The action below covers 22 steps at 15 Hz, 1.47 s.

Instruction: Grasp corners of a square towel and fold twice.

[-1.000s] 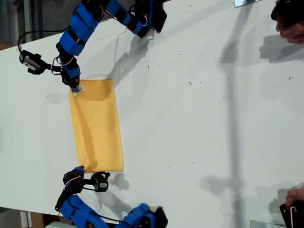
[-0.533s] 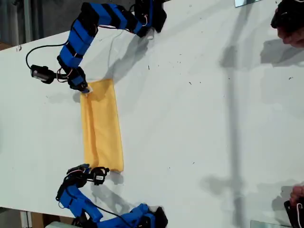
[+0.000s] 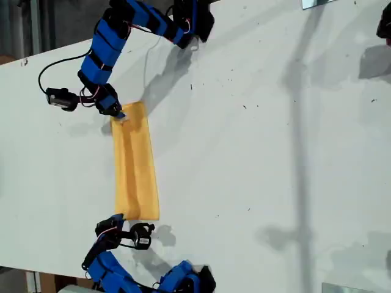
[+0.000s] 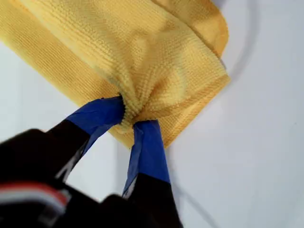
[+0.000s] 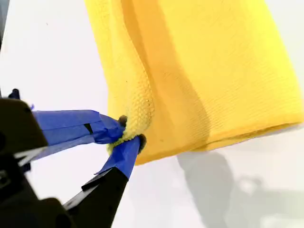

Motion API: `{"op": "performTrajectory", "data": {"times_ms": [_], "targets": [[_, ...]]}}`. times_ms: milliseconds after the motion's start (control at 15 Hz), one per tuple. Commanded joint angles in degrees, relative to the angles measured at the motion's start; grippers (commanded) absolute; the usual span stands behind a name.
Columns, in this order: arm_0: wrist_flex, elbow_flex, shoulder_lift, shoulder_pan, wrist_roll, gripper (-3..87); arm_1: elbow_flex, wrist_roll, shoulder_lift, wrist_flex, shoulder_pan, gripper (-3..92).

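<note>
Soft yellow microfibre towel (image 3: pixel 135 163), a narrow strip on the white table (image 3: pixel 256 152). My first hand (image 4: pixel 129 118) and second hand (image 5: pixel 127 137) each clench a corner, apparently carrying the second fold across.

You'll find the towel (image 3: pixel 135 165) lying on the table (image 3: pixel 263 152) left of centre in the exterior view, running top to bottom. One arm (image 3: pixel 110 46) reaches its upper end from the top edge, another arm (image 3: pixel 116 268) its lower end from the bottom edge.
</note>
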Motion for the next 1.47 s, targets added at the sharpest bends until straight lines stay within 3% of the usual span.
{"op": "performTrajectory", "data": {"times_ms": [0,267,867,933,1000,1200,1267,1400], "targets": [[-2.4,5.1,6.0,3.8,-2.4,-0.1,1.3,1.8,2.5,0.3,-1.5,-0.1],[-4.2,11.0,8.0,6.5,-4.8,-0.1,3.1,5.0,0.1,2.7,-4.2,-0.1],[-7.4,17.8,9.8,10.3,-6.7,-0.1,4.4,10.5,-1.9,6.8,-1.4,-0.1],[-7.2,18.0,9.8,10.6,-6.7,0.1,4.0,10.5,-2.5,6.9,-1.8,2.4],[-7.4,18.7,9.9,11.3,-6.7,2.4,3.3,10.5,-3.0,7.4,-2.1,13.0],[-6.8,21.4,13.7,14.4,-8.1,21.8,1.7,9.9,-3.3,9.8,-2.5,33.8],[-4.9,21.4,15.3,17.0,-9.4,26.0,1.0,9.9,-3.4,11.1,-2.5,37.1],[0.4,18.6,15.9,20.5,-12.9,24.5,0.9,9.9,-2.6,11.9,-2.1,38.5]]}}
